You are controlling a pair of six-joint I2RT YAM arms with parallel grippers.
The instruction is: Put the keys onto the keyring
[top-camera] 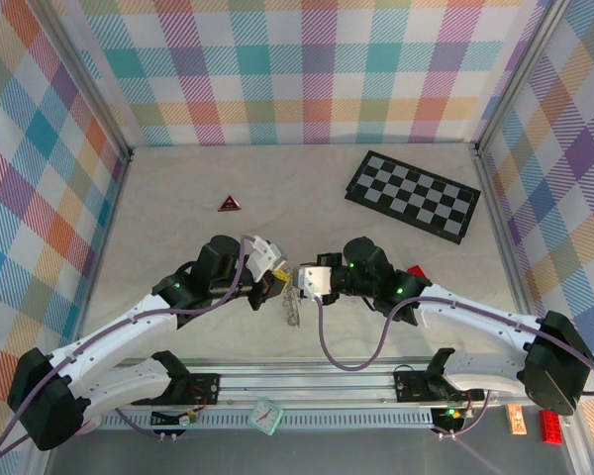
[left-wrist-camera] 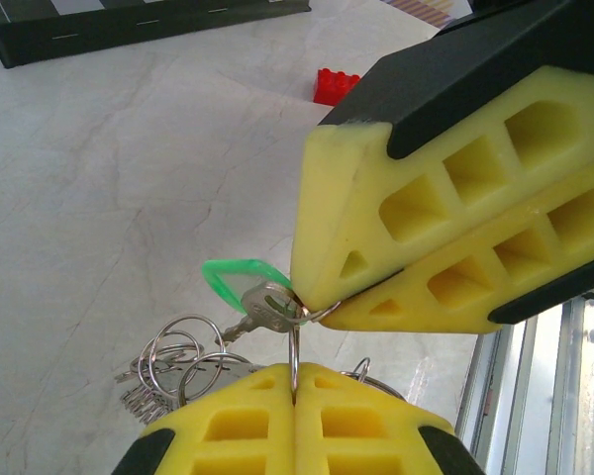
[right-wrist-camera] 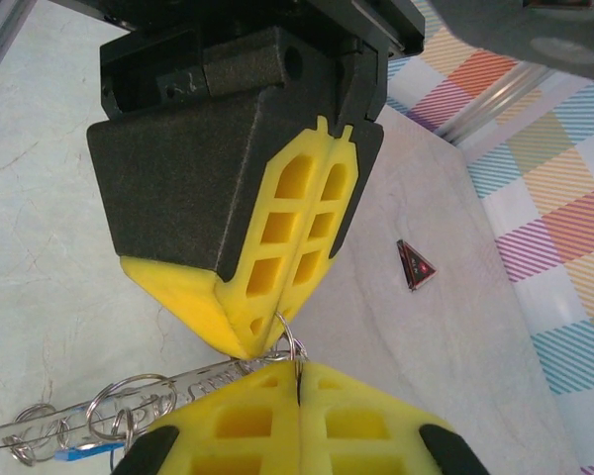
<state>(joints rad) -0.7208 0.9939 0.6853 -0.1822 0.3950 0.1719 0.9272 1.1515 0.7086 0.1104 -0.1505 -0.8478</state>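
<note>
Both tools are fully closed and meet tip to tip over the middle of the table (top-camera: 178,228), toward its near edge. The left gripper (left-wrist-camera: 295,388) pinches the thin keyring (left-wrist-camera: 294,348) upright. The right gripper (left-wrist-camera: 317,309) nips another ring linked to the first. A green-tagged key (left-wrist-camera: 267,309) sits at that joint, touching the right fingertips. The other keys (left-wrist-camera: 163,368) are bunched just beside the left fingers. Judgement: the key is being worked along the coil. One side should hold steady while the other turns gently, without twisting the wire or losing the pinch.
</note>
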